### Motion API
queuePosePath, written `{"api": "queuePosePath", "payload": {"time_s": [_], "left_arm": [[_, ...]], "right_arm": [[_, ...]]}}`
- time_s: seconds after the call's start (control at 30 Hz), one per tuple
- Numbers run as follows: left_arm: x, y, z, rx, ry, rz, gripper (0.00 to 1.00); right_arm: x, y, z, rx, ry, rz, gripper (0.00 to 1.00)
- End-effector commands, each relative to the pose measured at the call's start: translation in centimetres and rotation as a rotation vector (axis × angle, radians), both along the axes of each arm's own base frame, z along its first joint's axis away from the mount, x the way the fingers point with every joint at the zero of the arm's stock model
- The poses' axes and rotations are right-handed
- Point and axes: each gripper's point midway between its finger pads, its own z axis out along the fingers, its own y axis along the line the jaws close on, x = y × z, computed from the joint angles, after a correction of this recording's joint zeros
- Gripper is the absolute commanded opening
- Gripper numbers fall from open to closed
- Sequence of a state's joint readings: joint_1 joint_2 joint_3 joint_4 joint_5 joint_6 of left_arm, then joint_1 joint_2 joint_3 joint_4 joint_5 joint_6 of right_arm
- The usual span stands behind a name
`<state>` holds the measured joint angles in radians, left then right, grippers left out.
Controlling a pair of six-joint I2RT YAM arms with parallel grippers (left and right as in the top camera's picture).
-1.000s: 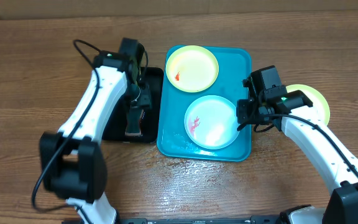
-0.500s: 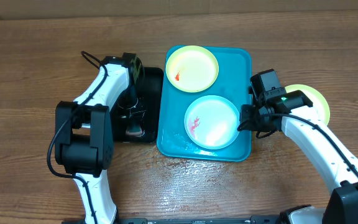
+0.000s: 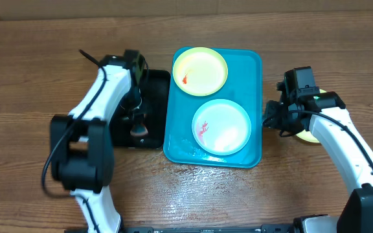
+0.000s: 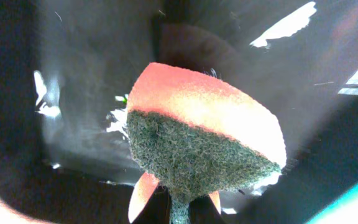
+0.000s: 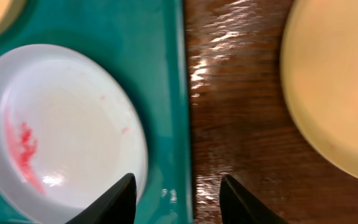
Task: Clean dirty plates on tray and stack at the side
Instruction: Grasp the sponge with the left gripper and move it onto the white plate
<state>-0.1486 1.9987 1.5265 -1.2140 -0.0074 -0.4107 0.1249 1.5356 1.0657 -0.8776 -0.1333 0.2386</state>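
Observation:
The turquoise tray holds a pale yellow plate with a small red smear at its far end. A white plate with red smears sits nearer. Another pale yellow plate lies on the table to the right, mostly hidden under my right arm. My left gripper hangs over the black tray, shut on an orange sponge with a green scouring face. My right gripper is open and empty, straddling the tray's right rim between the white plate and the yellow plate.
The wooden table stretches around both trays. The black tray sits against the turquoise tray's left side.
My left gripper has shut on the sponge in the black tray. My right gripper has moved right, off the white plate's edge, and its jaws have widened.

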Motion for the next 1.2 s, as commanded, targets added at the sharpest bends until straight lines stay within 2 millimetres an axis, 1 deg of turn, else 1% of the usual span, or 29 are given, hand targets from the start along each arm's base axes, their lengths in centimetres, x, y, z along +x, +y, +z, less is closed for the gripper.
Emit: {"api": "queuePosePath", "payload": {"time_s": [0.0,0.1,0.27,0.37,0.57,0.6,0.73,0.77,0.83,0.87,1.0,1.17], "left_arm": [[2.2,-0.5,6.9,-0.039,-0.228,-0.035,0.04],[2.1,-0.1,8.4,-0.024,-0.272,-0.047,0.04],[1.9,0.1,8.5,-0.013,-0.266,-0.053,0.04],[2.0,0.1,8.5,-0.014,-0.269,-0.054,0.04],[2.0,0.1,8.5,-0.014,-0.269,-0.054,0.04],[2.0,0.1,8.5,-0.014,-0.269,-0.054,0.04],[1.9,-0.2,8.5,-0.032,-0.267,-0.056,0.04],[1.9,-0.5,8.5,-0.046,-0.267,-0.066,0.04],[2.0,-0.9,8.5,-0.068,-0.268,-0.072,0.04],[2.0,-1.2,8.5,-0.081,-0.271,-0.074,0.04],[2.5,-3.2,8.7,-0.142,-0.296,-0.103,0.04],[3.3,-7.1,9.0,-0.185,-0.359,-0.171,0.04]], "right_arm": [[-0.5,1.5,-1.3,0.070,0.025,0.085,0.46],[0.2,1.6,-1.9,0.072,0.009,0.086,0.47],[1.0,1.7,-3.0,0.073,-0.007,0.087,0.48],[0.9,1.9,-4.2,0.070,0.026,0.093,0.48],[-0.2,3.4,-7.0,0.058,0.110,0.140,0.48],[-0.3,3.7,-7.4,0.058,0.119,0.150,0.47],[-0.9,5.2,-8.3,0.043,0.134,0.217,0.36],[-0.9,5.5,-8.3,0.042,0.130,0.227,0.34],[-0.8,6.0,-8.3,0.032,0.115,0.246,0.24],[-0.7,6.0,-8.4,0.013,0.110,0.244,0.22],[-0.4,4.9,-8.6,-0.056,0.107,0.180,0.18],[-0.4,4.9,-8.6,-0.055,0.107,0.180,0.18]]}}
